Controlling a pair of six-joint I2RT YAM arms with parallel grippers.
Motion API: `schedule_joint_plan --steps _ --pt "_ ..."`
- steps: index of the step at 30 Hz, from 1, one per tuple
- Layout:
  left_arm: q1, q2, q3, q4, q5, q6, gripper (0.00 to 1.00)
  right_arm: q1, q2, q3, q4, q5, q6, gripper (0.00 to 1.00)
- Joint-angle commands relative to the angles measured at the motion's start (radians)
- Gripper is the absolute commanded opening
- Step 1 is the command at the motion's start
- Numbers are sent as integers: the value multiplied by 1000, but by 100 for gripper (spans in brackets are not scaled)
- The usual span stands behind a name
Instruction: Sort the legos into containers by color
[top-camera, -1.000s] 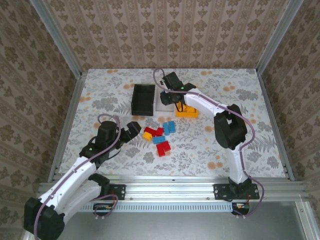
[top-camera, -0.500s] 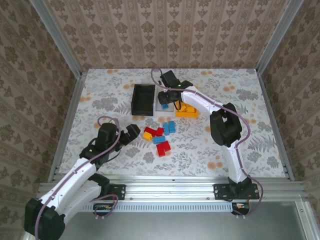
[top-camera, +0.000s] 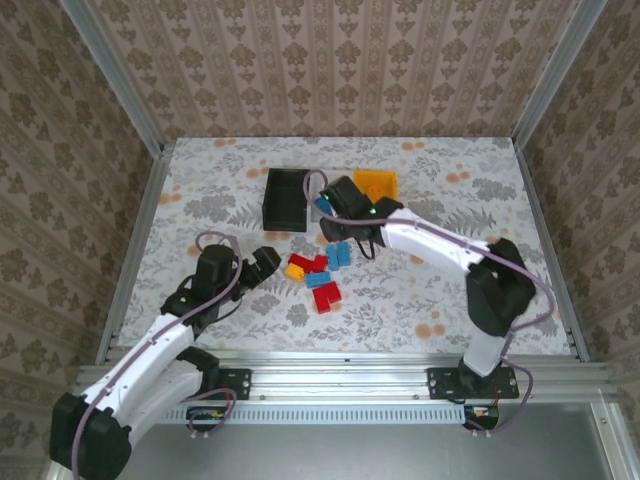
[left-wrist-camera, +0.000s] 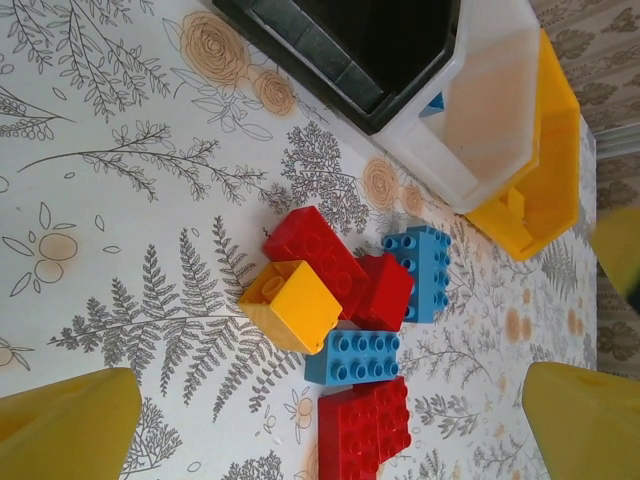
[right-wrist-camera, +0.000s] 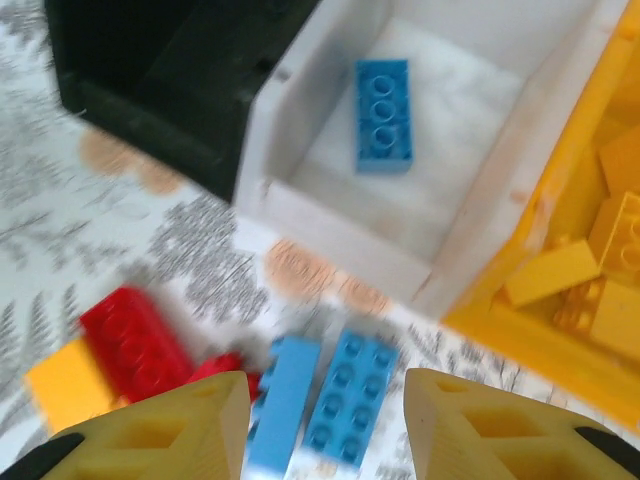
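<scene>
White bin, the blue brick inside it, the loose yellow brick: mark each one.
White bin (right-wrist-camera: 340, 240), right wrist view, near wall.
Blue brick (right-wrist-camera: 383, 115), right wrist view, studded top.
Yellow brick (left-wrist-camera: 297, 305), left wrist view, top face.

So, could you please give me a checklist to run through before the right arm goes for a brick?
1. Right gripper open and empty: ok.
2. Blue brick lying inside the white bin: ok.
3. Loose blue bricks on the table beneath that gripper: ok.
4. Left gripper open and empty: ok.
5. Spacing for a clean grasp: not ok; the red brick and yellow brick touch.
6. Black bin contents: cannot tell.
</scene>
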Motion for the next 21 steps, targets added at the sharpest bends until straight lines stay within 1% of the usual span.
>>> schedule_joint_plan --steps 1,5,9,13,15,21 --pt "1 34 -13 53 27 -23 100 -20 -35 -100 43 72 73 49" --pt "-5 89 16 57 54 -18 100 -20 14 -123 30 27 88 50" --pt "-13 115 23 61 58 -21 100 -7 79 -124 64 -55 105 51" --pt "-17 118 23 61 57 -24 100 9 140 -102 90 -123 121 45" --pt "-19 114 29 51 55 -22 100 11 183 -76 84 -141 124 39" --pt "-20 90 41 17 42 -7 100 23 253 -36 50 -142 117 37"
